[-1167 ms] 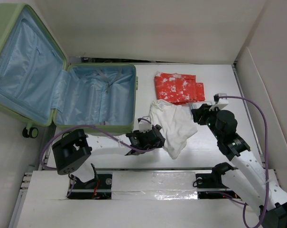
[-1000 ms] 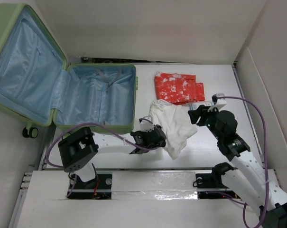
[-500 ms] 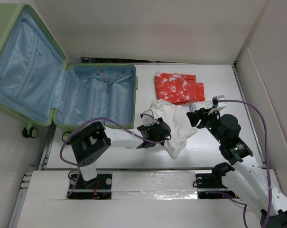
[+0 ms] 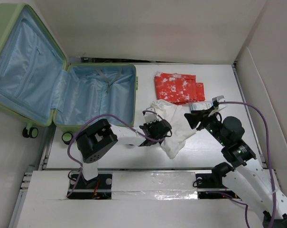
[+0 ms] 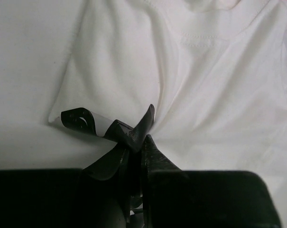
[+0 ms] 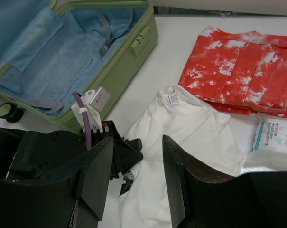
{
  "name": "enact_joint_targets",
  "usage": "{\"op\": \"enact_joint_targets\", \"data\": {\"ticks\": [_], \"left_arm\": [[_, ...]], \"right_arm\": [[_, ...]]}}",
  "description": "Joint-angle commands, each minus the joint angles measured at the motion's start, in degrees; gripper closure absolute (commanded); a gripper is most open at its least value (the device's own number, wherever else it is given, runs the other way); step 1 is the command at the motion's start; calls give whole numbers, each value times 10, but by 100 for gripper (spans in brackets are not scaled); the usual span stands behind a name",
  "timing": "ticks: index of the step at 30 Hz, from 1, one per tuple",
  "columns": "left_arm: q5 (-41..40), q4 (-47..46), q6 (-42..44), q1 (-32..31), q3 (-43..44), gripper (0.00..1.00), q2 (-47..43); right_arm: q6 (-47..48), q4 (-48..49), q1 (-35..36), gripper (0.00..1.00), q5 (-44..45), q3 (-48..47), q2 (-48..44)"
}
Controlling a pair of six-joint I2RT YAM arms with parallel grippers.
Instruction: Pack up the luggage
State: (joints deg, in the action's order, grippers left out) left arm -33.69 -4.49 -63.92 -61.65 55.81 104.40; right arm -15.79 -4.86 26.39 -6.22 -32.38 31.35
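At the bottom of the top view, both arm bases sit along the near edge of the table [image 4: 219,76]. A bare strip of table runs between that edge and the clothing.

Left claw [image 4: 158,129]: fingers pressed together, pinching a fold at the left edge of the white shirt [image 4: 179,130]. The wrist view shows fabric gathered into creases at the fingertips [image 5: 142,124].

Right claw [image 4: 193,118]: fingers spread, nothing between them, held over the shirt's right edge. Its wrist view places the left claw just beyond the left finger. A pale blue-and-white packet [image 6: 276,137] lies at the shirt's right edge.

Further back, a folded red-and-white garment [image 4: 177,88] lies flat, its near edge touching the shirt's collar end. Bare table extends from it to the right edge and to the far edge.

Luggage [image 4: 93,97]: upper left of the frame, lying open, blue lining up, nothing packed in the base half. Its lid reaches past the table's left edge. A bare strip separates its right wall from both garments. Black caster wheels [image 4: 29,132] show at its near left corner.
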Motion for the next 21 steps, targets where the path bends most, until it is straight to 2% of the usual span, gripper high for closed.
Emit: {"op": "enact_joint_targets", "data": {"ticks": [1, 8, 12, 15, 17, 21], "left_arm": [[-23, -21, 70, 11, -18, 100, -26], [-34, -43, 214, 11, 40, 100, -84], [-8, -54, 298, 23, 88, 100, -118], [52, -70, 351, 56, 120, 100, -140], [132, -76, 370, 103, 156, 100, -145], [224, -36, 390, 181, 252, 100, -130]], "right_arm": [[10, 17, 5, 49, -19, -35, -1], [11, 14, 10, 49, -1, -42, -13], [13, 11, 10, 49, 15, -48, -27], [14, 13, 10, 49, 26, -54, -31], [11, 21, 10, 48, 31, -54, -30], [1, 42, 10, 47, 39, -52, -31]]}}
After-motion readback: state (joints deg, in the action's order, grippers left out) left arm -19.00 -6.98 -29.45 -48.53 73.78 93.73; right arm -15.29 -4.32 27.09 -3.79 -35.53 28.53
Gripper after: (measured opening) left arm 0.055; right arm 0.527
